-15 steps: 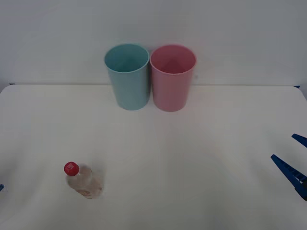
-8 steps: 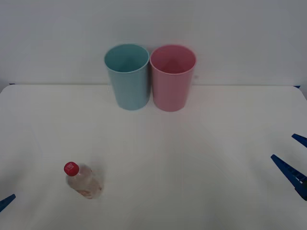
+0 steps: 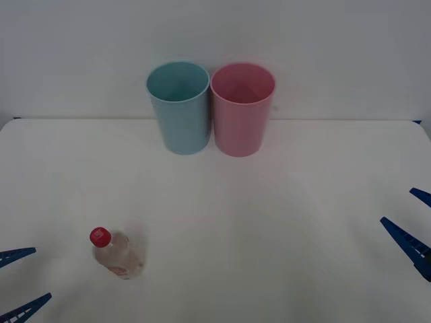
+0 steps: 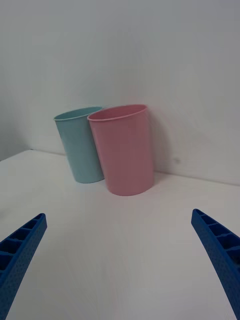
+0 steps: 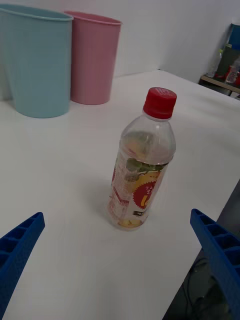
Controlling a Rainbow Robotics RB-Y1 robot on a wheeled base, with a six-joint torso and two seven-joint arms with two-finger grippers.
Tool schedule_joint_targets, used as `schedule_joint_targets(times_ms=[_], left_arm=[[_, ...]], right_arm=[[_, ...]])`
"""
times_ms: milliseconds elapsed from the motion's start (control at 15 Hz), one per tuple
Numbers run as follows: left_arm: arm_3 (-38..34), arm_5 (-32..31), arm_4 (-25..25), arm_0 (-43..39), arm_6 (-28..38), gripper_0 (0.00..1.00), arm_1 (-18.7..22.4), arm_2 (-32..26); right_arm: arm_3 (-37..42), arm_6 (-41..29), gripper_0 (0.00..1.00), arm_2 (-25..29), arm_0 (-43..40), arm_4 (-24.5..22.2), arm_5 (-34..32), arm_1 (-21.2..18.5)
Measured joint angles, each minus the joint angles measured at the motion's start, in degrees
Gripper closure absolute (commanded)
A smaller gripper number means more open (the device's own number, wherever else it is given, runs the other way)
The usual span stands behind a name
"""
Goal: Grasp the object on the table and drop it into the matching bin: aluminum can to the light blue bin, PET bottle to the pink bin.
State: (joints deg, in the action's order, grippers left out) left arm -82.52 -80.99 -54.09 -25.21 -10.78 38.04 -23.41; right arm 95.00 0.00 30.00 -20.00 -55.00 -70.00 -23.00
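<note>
Front view: small clear plastic bottle with red screw cap and red-and-white label stands upright on the wide plain white flat table, down at about 7 o'clock of the tabletop, well apart from both bins. Tall light blue plastic cup-shaped bin and tall pink plastic cup-shaped bin sit side by side at 12 o'clock by the far edge, rims touching or nearly so, pink to the blue's 3 o'clock. Left gripper at roughly 8 o'clock of the table, just beside the bottle, blue ribbed fingers spread wide, nothing between them. Right gripper at the 4 o'clock edge, fingers also apart and holding nothing, looks idle. Left wrist view: bottle ahead of the spread fingers, not touched. Long axis vertical, cap pointing up, label wrapping the lower body. Judgement: appears empty or close to it, so light and easy to tip; thin clear wall is likely to flex under squeeze and be slick. Best hold is probably across the labelled mid-body, below the shoulder, fingers either side, moderate force; the cap is stiffer but narrow. A nudge on approach could knock it over. It's a PET bottle, so pink bin is the target, the light blue one beside it is not.
</note>
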Motion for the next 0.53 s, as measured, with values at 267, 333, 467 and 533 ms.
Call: schedule_joint_targets(times_ms=[267,333,467,533], left_arm=[[0.2,0.1,-0.9,0.8,-1.5,0.00,-1.0,1.3],[0.2,0.3,-2.0,1.4,-1.6,0.00,-1.8,1.2],[0.2,0.8,-3.9,2.7,-1.7,0.00,-4.0,1.2],[0.2,0.9,-4.4,3.2,-1.6,0.00,-4.9,1.4]], right_arm=[[0.0,0.0,0.00,0.0,0.0,0.0,0.0,0.0],[0.0,0.0,0.00,0.0,0.0,0.0,0.0,0.0],[0.0,0.0,0.00,0.0,0.0,0.0,0.0,0.0],[0.0,0.0,0.00,0.0,0.0,0.0,0.0,0.0]])
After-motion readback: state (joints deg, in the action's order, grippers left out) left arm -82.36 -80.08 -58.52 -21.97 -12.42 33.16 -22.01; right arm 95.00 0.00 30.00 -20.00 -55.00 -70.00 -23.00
